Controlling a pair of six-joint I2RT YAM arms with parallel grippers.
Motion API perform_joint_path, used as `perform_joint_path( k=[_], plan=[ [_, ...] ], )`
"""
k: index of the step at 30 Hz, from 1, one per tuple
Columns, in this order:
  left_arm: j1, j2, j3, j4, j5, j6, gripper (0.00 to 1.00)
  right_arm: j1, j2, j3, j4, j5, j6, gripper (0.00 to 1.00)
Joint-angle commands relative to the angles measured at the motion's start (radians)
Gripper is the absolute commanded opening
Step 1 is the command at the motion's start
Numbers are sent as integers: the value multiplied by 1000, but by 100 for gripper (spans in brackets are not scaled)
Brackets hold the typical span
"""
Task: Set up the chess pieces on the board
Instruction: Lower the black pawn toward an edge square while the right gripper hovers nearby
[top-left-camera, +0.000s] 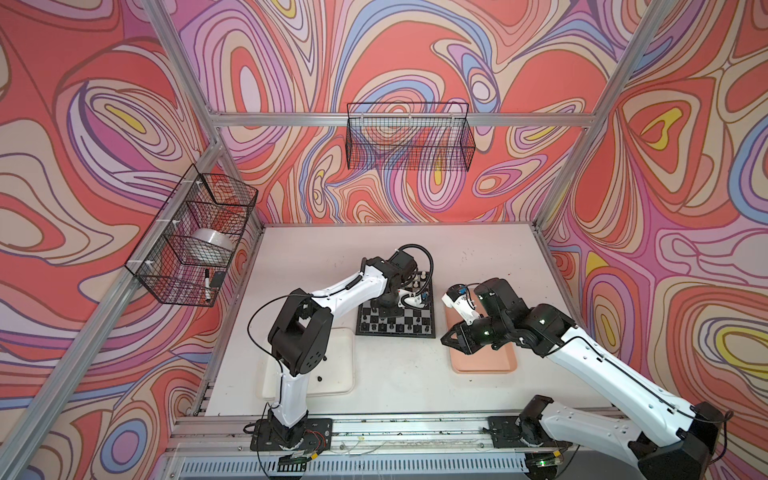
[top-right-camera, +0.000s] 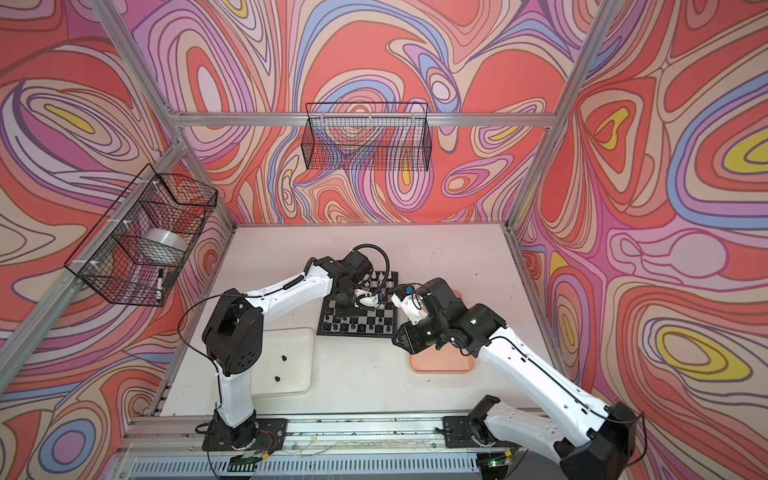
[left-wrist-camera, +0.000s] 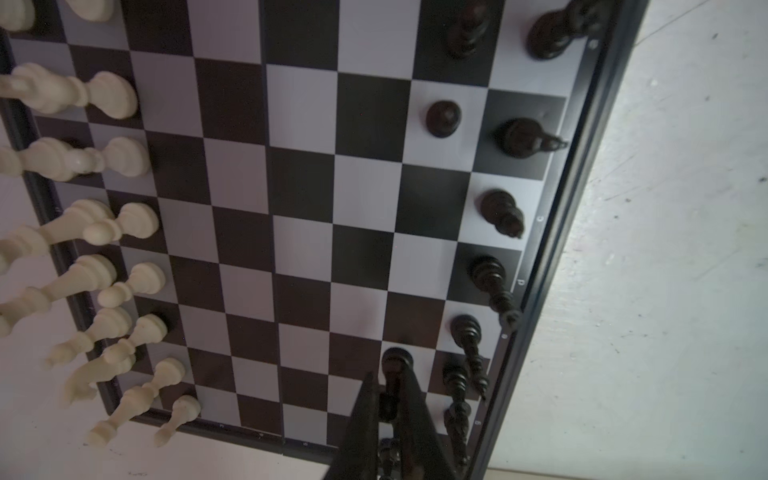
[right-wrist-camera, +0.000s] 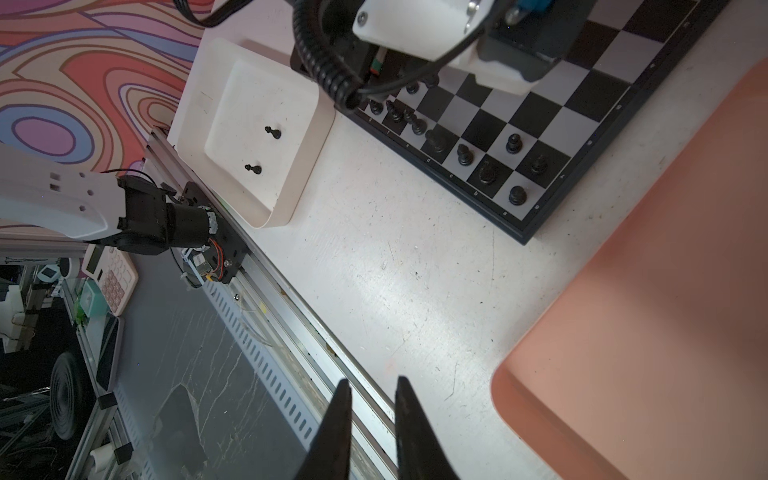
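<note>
a: pale counter (right-wrist-camera: 395, 270) under loud swirly walls (top-left-camera: 124, 124), with the board (left-wrist-camera: 299, 183) in the middle. where's the left hand (left-wrist-camera: 390, 376)?
b: over the board's black side, pinching a black pawn (left-wrist-camera: 397, 358) above the second row in from that edge, near a corner. i can't tell whether its base touches yet.
a: how to set it well?
b: i'd come straight down on the square's centre, since the tall back-row pieces (left-wrist-camera: 467, 332) stand just beside it. part the hand only a little, then lift straight up.
a: and the right hand (right-wrist-camera: 372, 380)?
b: off the board's black-side corner by the pink tray (right-wrist-camera: 644, 332), slightly parted, empty. two more black pawns (right-wrist-camera: 273, 132) wait in the white tray (right-wrist-camera: 241, 95) beside the board.
</note>
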Motion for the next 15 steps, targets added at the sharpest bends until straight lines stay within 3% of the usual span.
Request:
perform_joint_path(
  k=[1, 15],
  plan=[
    [-7, 23, 7, 5, -2, -3, 11, 3, -14, -14, -3, 10, 3, 19],
    [-10, 37, -26, 16, -2, -5, 11, 3, -15, -22, 2, 16, 1, 20]
  ],
)
